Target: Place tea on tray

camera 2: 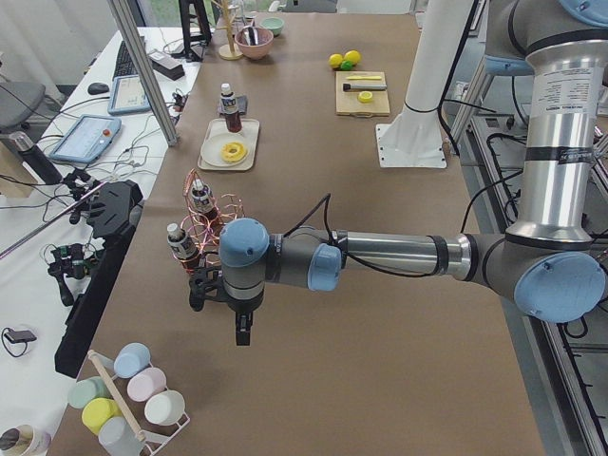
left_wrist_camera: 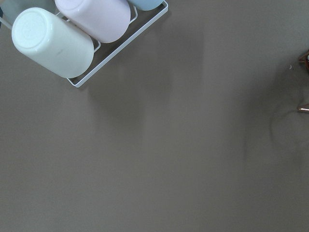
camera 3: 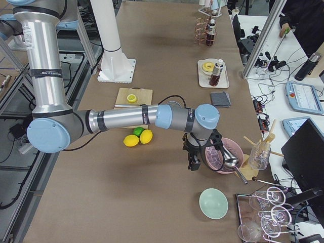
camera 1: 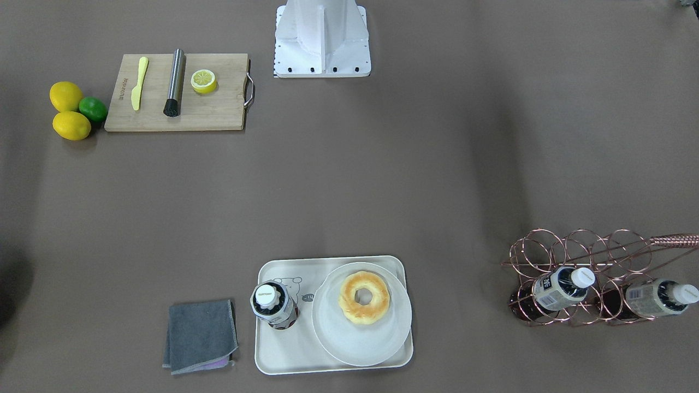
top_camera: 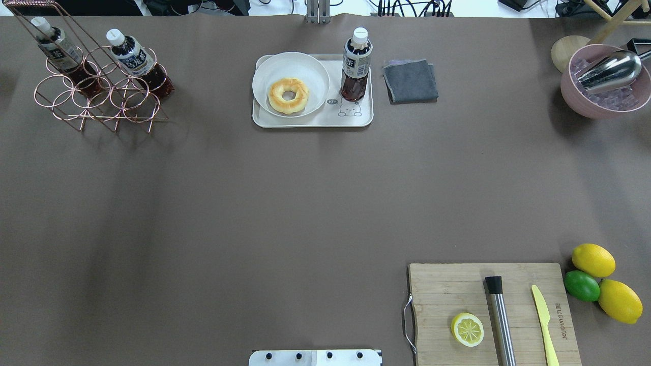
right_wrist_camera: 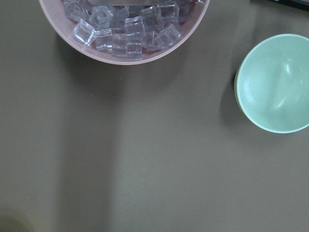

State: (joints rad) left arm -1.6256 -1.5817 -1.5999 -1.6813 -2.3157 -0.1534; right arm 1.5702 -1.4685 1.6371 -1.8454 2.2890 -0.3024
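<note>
The tea point(top_camera: 356, 66), a small bottle of dark brown tea with a white cap, stands upright on the right part of the cream tray point(top_camera: 310, 121), next to the drawn bear. Both also show in the front view, the tea point(camera 1: 274, 305) on the tray point(camera 1: 284, 355). My left gripper point(camera 2: 241, 334) hangs over bare table near the copper rack, far from the tray. My right gripper point(camera 3: 193, 164) hangs beside the pink ice bowl, also far away. Both show only in the side views, so I cannot tell if they are open or shut.
A white plate point(top_camera: 264, 76) with a donut point(top_camera: 288, 95) fills the tray's left part. A grey cloth point(top_camera: 410, 80) lies right of the tray. A copper rack point(top_camera: 96, 96) holds two more bottles. A cutting board point(top_camera: 457, 284), lemons, lime and an ice bowl point(top_camera: 569, 96) are on the right.
</note>
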